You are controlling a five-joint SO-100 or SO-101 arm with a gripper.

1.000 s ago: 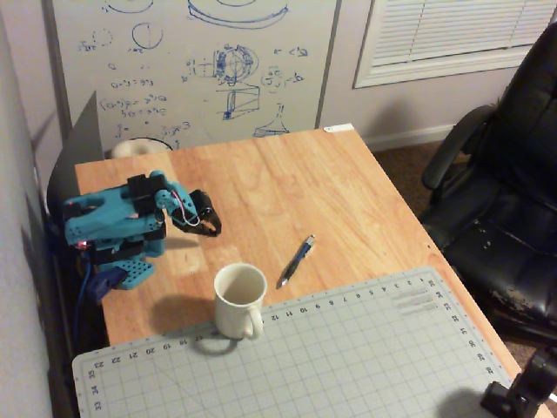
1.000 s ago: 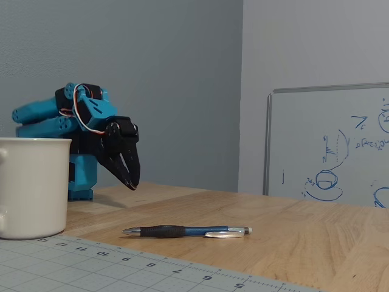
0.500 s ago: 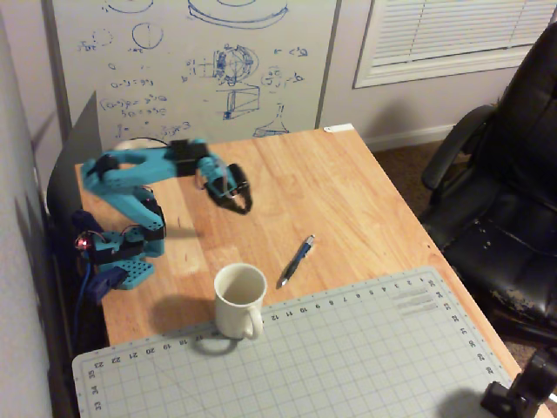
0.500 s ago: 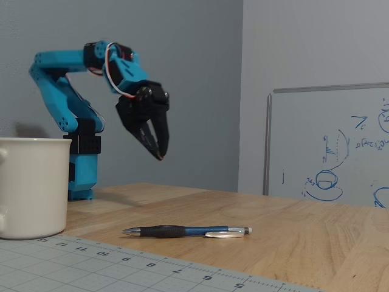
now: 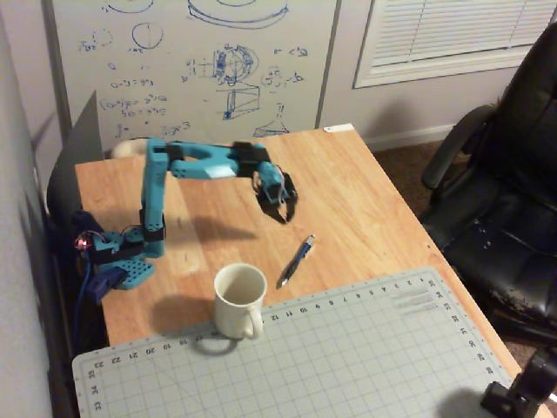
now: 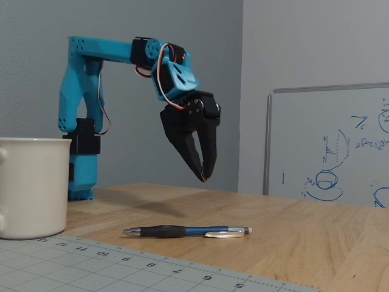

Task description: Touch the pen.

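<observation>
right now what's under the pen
Only the bare wooden table. The pen lies flat on it, just off the cutting mat. Nothing shows beneath it. The claw hangs above the table, not touching the pen.

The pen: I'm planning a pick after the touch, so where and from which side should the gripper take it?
Probably at the dark grip section of the pen, near its middle, coming straight down from above. It lies flat on the bare wood of the table, clear of the mug and mat, so the gripper, now in the air above it, should close across the slim barrel.
</observation>
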